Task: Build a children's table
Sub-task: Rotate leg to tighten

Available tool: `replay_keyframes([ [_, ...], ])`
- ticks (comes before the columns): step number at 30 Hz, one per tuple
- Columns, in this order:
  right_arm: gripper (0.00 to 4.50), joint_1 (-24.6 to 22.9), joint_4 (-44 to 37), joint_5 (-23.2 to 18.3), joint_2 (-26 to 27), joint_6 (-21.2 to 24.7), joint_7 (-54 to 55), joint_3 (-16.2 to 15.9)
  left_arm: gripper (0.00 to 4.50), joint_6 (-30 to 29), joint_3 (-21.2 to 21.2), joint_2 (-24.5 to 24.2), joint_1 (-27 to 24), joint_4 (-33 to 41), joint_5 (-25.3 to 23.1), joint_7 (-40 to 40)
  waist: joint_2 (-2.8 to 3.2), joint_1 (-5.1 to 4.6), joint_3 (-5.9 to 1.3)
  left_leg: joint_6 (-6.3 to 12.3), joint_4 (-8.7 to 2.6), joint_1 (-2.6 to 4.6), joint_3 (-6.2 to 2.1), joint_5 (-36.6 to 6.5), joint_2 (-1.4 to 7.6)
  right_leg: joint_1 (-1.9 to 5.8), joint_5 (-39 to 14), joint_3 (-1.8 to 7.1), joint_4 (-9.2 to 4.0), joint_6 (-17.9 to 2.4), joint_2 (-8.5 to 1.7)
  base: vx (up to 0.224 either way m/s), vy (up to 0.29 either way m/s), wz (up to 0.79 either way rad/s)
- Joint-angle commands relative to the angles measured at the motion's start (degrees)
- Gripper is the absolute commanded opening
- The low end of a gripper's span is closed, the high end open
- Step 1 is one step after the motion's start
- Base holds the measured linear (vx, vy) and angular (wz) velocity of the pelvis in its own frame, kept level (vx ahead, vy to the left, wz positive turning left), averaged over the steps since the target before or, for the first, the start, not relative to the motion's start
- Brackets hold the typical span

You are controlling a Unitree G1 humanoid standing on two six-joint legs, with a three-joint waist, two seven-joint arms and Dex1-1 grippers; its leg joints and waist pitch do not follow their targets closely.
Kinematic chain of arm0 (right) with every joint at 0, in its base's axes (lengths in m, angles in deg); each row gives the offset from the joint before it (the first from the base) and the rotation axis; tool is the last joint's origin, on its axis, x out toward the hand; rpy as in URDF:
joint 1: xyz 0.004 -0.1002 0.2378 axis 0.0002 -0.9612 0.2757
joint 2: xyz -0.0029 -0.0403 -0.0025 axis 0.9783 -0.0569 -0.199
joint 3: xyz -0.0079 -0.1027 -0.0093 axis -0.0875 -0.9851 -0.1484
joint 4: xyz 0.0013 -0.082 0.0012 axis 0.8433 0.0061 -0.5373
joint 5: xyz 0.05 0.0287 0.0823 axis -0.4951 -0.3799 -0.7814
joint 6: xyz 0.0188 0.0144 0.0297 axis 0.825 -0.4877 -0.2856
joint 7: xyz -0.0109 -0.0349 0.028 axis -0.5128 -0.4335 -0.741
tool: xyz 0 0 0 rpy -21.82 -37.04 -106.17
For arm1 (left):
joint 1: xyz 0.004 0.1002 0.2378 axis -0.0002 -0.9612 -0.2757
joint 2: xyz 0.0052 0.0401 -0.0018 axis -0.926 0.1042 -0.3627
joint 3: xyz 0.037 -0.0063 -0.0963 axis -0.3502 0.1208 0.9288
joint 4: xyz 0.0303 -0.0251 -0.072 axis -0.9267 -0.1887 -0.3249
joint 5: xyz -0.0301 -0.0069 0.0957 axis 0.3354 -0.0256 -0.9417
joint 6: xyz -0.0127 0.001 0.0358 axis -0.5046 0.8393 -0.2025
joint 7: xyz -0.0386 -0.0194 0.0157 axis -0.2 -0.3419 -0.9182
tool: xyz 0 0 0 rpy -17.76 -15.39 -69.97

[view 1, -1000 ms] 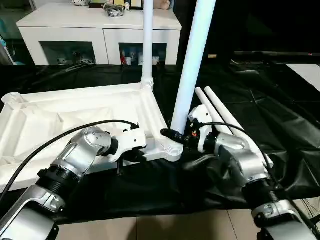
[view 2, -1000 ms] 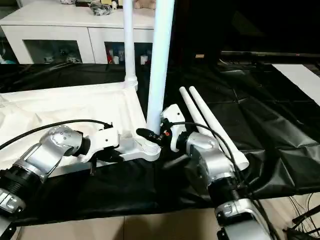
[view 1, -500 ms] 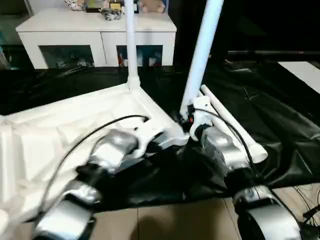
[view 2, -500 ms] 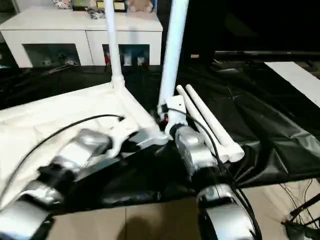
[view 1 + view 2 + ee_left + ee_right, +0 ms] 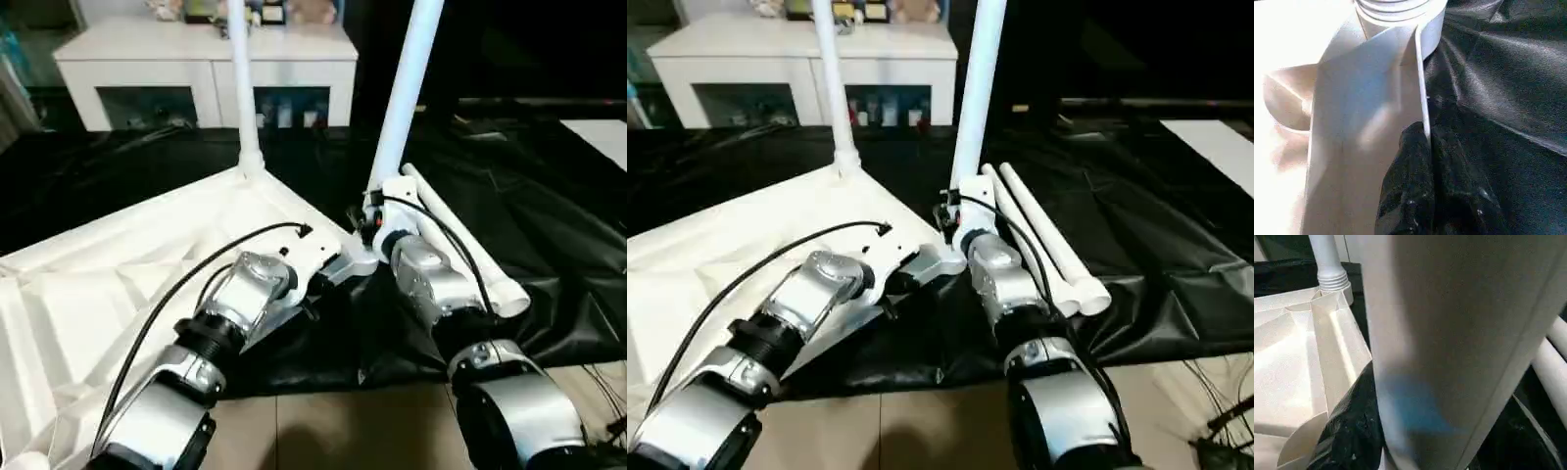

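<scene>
The children's table lies upside down, its white ribbed tabletop (image 5: pixel 147 264) on the black sheet. One leg (image 5: pixel 238 88) stands upright in the far corner socket. A second leg (image 5: pixel 404 98) stands in the near corner socket (image 5: pixel 361 259). My left gripper (image 5: pixel 323 272) is shut on the tabletop's thin rim (image 5: pixel 1422 73) just beside that socket, the black fingers (image 5: pixel 1410 147) pinching the edge. My right gripper (image 5: pixel 364 223) is closed around the base of the near leg (image 5: pixel 1449 333), just above the socket.
Two loose white legs (image 5: pixel 470 259) lie side by side on the black sheet (image 5: pixel 529 196) right of my right arm. A white cabinet (image 5: pixel 206 69) with glass doors stands behind the work table. Tiled floor (image 5: pixel 343 431) shows below the table's front edge.
The tabletop has turned on the sheet, its near corner swinging right and away. Both grippers keep the same hold, the left on the rim and the right on the near leg.
</scene>
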Motion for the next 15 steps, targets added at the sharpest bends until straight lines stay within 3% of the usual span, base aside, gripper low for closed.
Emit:
replay_keyframes([
  [1,1.84,-3.48,8.92,0.83,0.41,4.13,-0.32,-0.03,0.0,0.78,-1.57,0.23,0.7,-1.02,-0.64,1.88,0.33,-0.35,-0.61,-0.52,-4.74,-0.24,-0.99,-26.65,2.36,-0.25,-28.04,2.65,-7.11,-5.9,-3.6,0.0,0.0,0.0],
  [8,1.84,-1.88,9.18,0.81,0.63,0.87,-3.85,0.36,0.0,2.97,-2.01,-0.93,0.51,-0.38,-0.49,2.98,0.3,-0.62,-0.55,-0.28,-4.9,-0.4,-0.94,-26.57,2.57,-0.4,-25.78,2.83,-6.97,-6.83,-3.69,0.0,0.0,0.0],
  [10,2.4,-1.42,8.47,0.41,0.68,-0.04,-5.1,0.56,0.0,4.02,-2.4,-1.53,0.46,-0.32,-0.68,3.68,0.29,-0.72,-0.56,-0.28,-4.91,-0.46,-0.93,-26.67,2.59,-0.33,-25.89,2.8,-6.97,-6.9,-3.73,0.0,0.0,0.0],
  [13,2.6,-0.83,7.85,0.12,0.71,-0.82,-7.11,0.53,0.0,4.62,-2.74,-2.32,0.34,-0.1,-1.02,4.39,0.29,-0.9,-0.53,-0.19,-4.93,-0.52,-0.98,-26.79,2.62,-0.36,-26.36,2.84,-6.97,-7.14,-3.76,0.0,0.0,0.0],
  [14,2.73,-0.72,7.8,0.17,0.69,-1.02,-7.41,0.5,0.0,4.7,-2.77,-2.45,0.31,-0.01,-1.05,4.55,0.09,-0.4,-1.27,0.01,-4.67,-0.29,-0.62,-23.06,2.94,-0.13,-20.49,3.07,-6.6,-8.62,-3.93,0.0,0.0,0.0],
  [15,2.87,-0.41,7.48,0.33,0.57,-1.49,-8.62,0.25,0.0,4.98,-2.86,-2.9,0.2,0.45,-1.05,5.15,0.02,-0.4,-1.44,0.5,-4.5,-0.56,-0.42,-20.49,3.0,0.05,-16.4,3.15,-6.1,-9.57,-3.68,0.0,0.0,0.0],
])
